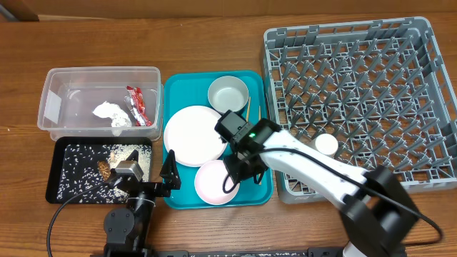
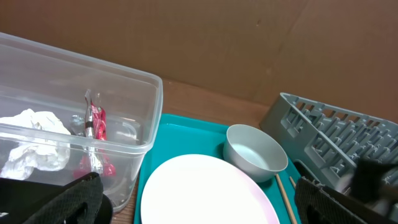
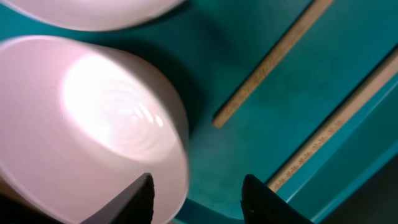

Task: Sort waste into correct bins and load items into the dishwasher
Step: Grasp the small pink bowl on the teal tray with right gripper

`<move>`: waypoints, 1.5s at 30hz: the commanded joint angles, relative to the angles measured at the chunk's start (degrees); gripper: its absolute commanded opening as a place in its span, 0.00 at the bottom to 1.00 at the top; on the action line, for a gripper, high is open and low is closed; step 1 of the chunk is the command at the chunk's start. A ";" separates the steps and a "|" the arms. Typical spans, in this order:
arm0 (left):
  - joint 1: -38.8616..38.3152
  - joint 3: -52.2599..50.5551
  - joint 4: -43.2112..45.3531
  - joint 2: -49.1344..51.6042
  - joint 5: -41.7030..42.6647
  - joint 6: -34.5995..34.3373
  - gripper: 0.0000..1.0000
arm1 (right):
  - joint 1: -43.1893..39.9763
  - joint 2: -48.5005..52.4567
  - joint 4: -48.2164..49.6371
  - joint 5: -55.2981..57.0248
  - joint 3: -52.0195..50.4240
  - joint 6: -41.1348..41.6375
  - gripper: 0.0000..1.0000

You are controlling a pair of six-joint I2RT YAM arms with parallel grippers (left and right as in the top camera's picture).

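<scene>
so, nearest the robot, the black tray [image 1: 57,196] already carries the loose scraps: rice grains [image 1: 71,168] strewn over it and a brown bit [image 1: 104,170] toward its right end. that part of the sorting looks done. the left hand [image 1: 170,175] hovers at the seam between this tray and the teal tray [image 1: 182,89]. in its wrist view its fingers stand wide apart and hold nothing.

just beyond, on the near end of the teal tray, lies the pink bowl [image 3: 93,118]. the right hand [image 3: 199,196] sits low over the bowl's right edge. it is moderately parted and empty, with one finger above the rim and the other over bare teal. my guess is that this bowl is the piece in hand, though no grip is made yet. the large plate [image 1: 194,134] lies next to it, farther in, unloaded.

to the right on the table [image 1: 214,36] stands the dish rack [image 1: 343,27]. only the white cup [image 1: 326,145] shows among its pegs, near the left wall, so the loading has barely begun.

farther off on the left, the clear tub [image 1: 50,107] holds the crumpled napkin [image 1: 111,113] and the red-and-white wrapper [image 1: 136,105] side by side, so that waste seems binned. at the far end of the teal tray the other bowl [image 1: 228,93] sits upright, and the chopsticks [image 3: 267,65] lie along the tray's right side.

left to do, as i judge it: the plate, both bowls and the two chopsticks into the rack.
</scene>
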 commanded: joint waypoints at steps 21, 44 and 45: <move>0.57 -0.20 -0.22 -0.50 -0.31 -0.98 1.00 | -0.44 2.62 2.43 -2.05 -0.22 -8.15 0.09; 0.57 -0.20 -0.22 -0.50 -0.31 -0.98 1.00 | -1.36 -20.04 -3.67 63.28 12.11 8.70 0.04; 0.57 -0.20 -0.22 -0.50 -0.31 -0.98 1.00 | -1.99 -20.79 -1.60 67.98 12.11 8.70 0.04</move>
